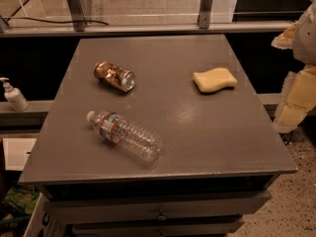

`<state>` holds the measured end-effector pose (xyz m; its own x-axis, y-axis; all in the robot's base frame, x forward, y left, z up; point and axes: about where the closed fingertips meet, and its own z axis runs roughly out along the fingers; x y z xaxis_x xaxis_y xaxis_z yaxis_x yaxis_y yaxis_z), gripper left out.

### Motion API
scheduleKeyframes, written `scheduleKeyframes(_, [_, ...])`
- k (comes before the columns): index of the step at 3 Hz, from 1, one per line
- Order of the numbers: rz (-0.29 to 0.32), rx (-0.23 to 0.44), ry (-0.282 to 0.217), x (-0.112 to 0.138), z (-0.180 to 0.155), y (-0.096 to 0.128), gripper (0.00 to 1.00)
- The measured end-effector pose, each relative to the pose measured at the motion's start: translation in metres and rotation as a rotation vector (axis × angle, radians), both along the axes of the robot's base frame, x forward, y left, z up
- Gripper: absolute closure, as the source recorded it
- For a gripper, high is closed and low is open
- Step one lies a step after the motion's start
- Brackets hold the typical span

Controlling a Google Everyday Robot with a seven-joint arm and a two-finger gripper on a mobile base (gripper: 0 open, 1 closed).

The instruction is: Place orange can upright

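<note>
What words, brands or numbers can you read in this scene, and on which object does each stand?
No text can be read.
orange can, on its side: pale mottled markings, too blurred to read.
water bottle: label too small to read.
pump bottle: nothing legible.
box, lower left: blue mark, cut off, unreadable.
gripper: in view, pale open fingers at the right edge, no text.

Glossy metal orange can, clear ribbed plastic bottle, smooth satin table, perhaps pale plastic jaws at right edge.
</note>
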<state>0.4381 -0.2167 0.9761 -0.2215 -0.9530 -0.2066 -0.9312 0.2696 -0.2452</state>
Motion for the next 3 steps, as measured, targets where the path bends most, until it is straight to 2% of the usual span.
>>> scheduleKeyframes(2, [0.014, 0.002, -0.014, 0.003, -0.003, 0.004, 0.00])
scheduleKeyframes(3, [0.029, 0.037, -0.022, 0.020, -0.012, 0.017, 0.00])
